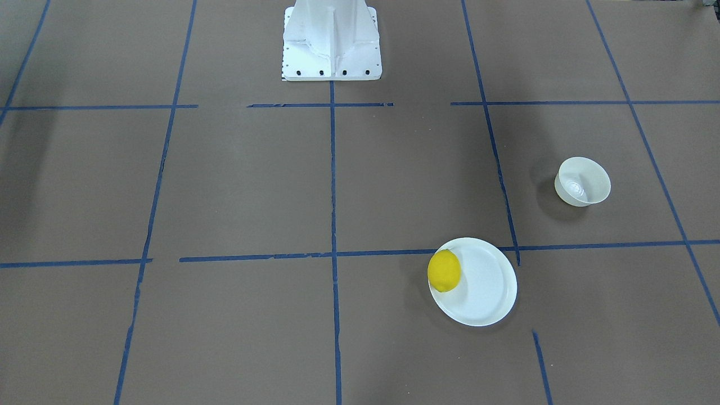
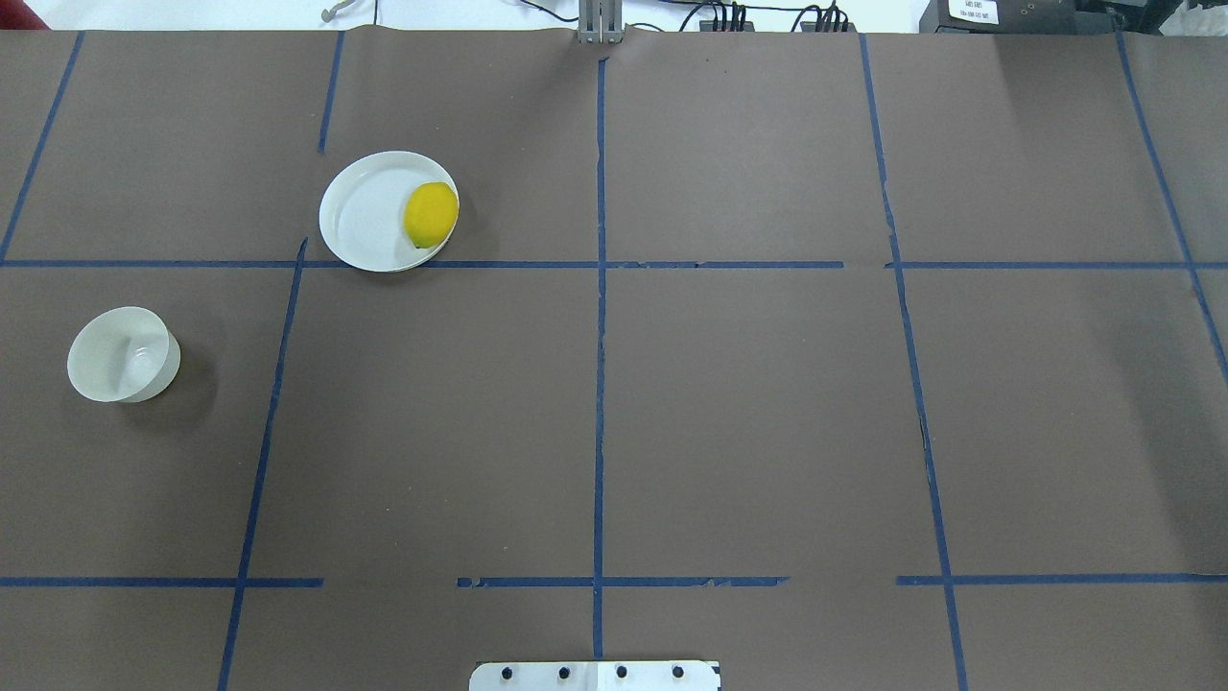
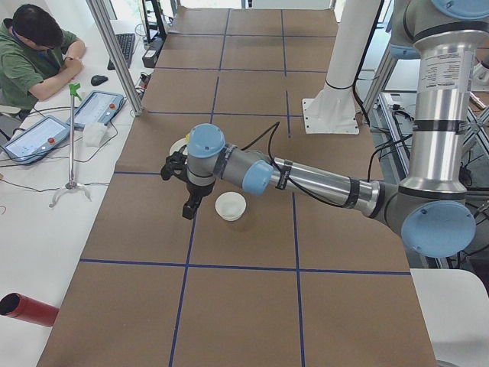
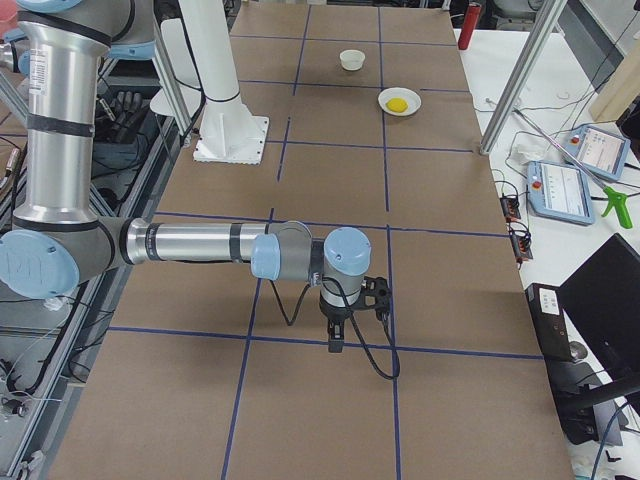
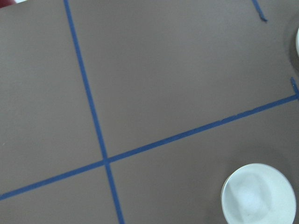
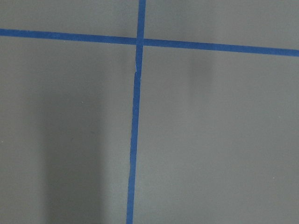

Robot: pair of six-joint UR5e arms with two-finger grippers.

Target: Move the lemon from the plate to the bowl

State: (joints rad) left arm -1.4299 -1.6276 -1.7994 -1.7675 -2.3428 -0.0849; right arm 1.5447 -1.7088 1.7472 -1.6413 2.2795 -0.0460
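Note:
The yellow lemon [image 1: 444, 270] lies on the edge of the flat white plate [image 1: 489, 287]; both also show in the overhead view, lemon [image 2: 431, 214] on plate [image 2: 365, 216]. The small deep white bowl [image 1: 583, 181] stands empty, apart from the plate, at the table's left in the overhead view [image 2: 123, 354] and in the left wrist view [image 5: 259, 195]. My left gripper [image 3: 188, 208] hangs above the table beside the bowl [image 3: 231, 206]. My right gripper [image 4: 336, 340] hangs over bare table far from the plate [image 4: 400, 102]. Both are open.
The white robot base [image 1: 332, 42] stands at the table's robot side. Blue tape lines cross the brown table [image 2: 748, 403]. An operator [image 3: 34, 53] sits at a side desk with tablets. A red cylinder [image 3: 27, 310] lies off the table's end.

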